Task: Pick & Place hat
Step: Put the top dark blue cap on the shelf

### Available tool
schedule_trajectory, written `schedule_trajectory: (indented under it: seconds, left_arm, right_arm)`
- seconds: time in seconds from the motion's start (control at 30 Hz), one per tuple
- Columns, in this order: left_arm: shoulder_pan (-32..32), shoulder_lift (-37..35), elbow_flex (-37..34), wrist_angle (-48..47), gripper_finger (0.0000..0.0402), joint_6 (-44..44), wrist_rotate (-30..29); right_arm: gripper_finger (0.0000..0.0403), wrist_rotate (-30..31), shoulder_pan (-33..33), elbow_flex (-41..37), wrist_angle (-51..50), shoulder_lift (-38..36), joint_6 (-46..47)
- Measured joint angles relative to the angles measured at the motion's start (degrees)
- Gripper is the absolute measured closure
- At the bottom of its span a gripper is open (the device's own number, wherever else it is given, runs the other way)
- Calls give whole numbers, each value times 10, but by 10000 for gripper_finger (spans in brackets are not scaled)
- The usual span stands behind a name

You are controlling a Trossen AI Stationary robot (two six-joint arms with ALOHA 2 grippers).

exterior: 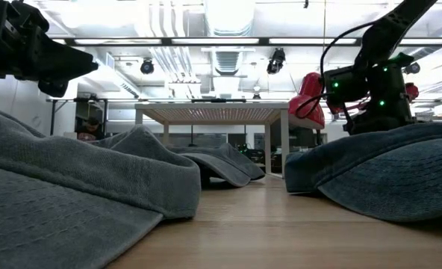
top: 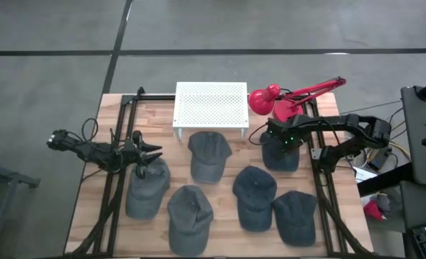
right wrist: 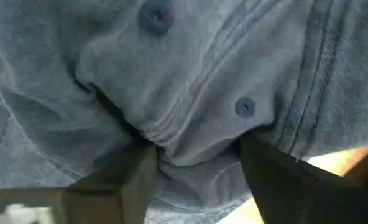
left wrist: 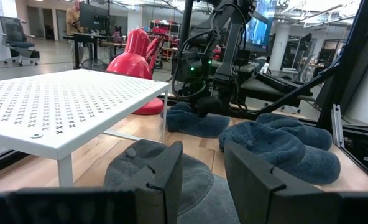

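Several grey-blue hats lie on the wooden table (top: pixel 234 162). My right gripper (top: pixel 281 140) stands on the far-right hat (top: pixel 285 160), pointing down, its fingers sunk into the crown; the right wrist view shows that crown (right wrist: pixel 190 81) with its top button (right wrist: pixel 156 15). My left gripper (left wrist: pixel 202 180) hovers level and open at the table's left, over another hat (top: pixel 147 188), touching nothing. My right gripper comes at the hat from above, pointing down. Its two fingers (right wrist: pixel 131 177) press into the crown, a little away from the top button. A bulging fold of the crown cloth (right wrist: pixel 193 140) is bunched between them. The hat lies on the table.
A white perforated stand (top: pixel 210 104) is at the far middle, and a red lamp (top: pixel 285 97) at the far right. Other hats lie at the centre (top: pixel 209 155) and toward the near edge (top: pixel 190 217) (top: pixel 255 194) (top: pixel 297 216). Black rails (top: pixel 119 137) run along both sides.
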Motion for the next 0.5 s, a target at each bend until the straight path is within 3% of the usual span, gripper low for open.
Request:
schedule_trajectory:
  seconds: [0.33,0.5]
  left_arm:
    - [0,0,0,0,280,0,0]
    - [0,0,0,0,280,0,0]
  right_arm:
    - [327,2,0,-2,11,-16,-5]
    - [374,6,0,-2,9,-35,-9]
